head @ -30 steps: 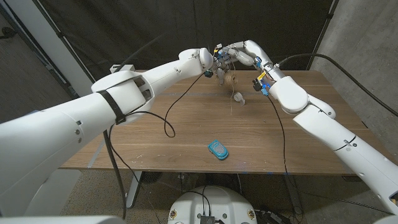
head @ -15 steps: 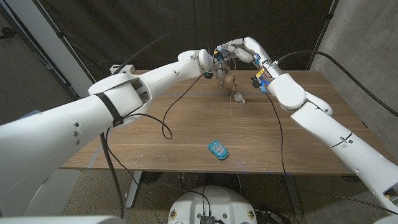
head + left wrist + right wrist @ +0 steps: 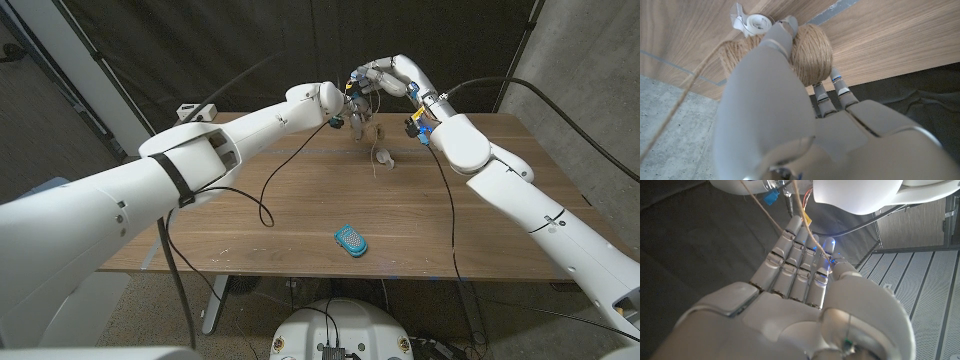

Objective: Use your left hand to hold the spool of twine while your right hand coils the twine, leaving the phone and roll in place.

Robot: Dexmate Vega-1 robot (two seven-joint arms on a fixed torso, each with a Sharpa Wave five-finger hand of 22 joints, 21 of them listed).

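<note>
At the table's [image 3: 300, 215] far edge, near 12 o'clock, my left hand [image 3: 352, 108] grips the spool of twine [image 3: 810, 52] — fingers wrapped round it. My right hand [image 3: 375, 78] (fingers straight, close together) has twine [image 3: 802, 210] crossing it. The phone [image 3: 350, 240] lies toward 6 o'clock — roll [image 3: 759, 22] beside the spool.

Wooden worktop [image 3: 300, 215], its plank grain running lengthwise, standing before a dark curtain. Lying on it: a blue phone [image 3: 350, 240] near the front edge, set at a slant, and a small white roll [image 3: 383, 157] sitting toward the far edge; in the left wrist view the roll [image 3: 757, 21] is showing its open core. A strand of twine [image 3: 377, 170] is trailing beside the roll; whether it is touching the surface cannot be told.
</note>
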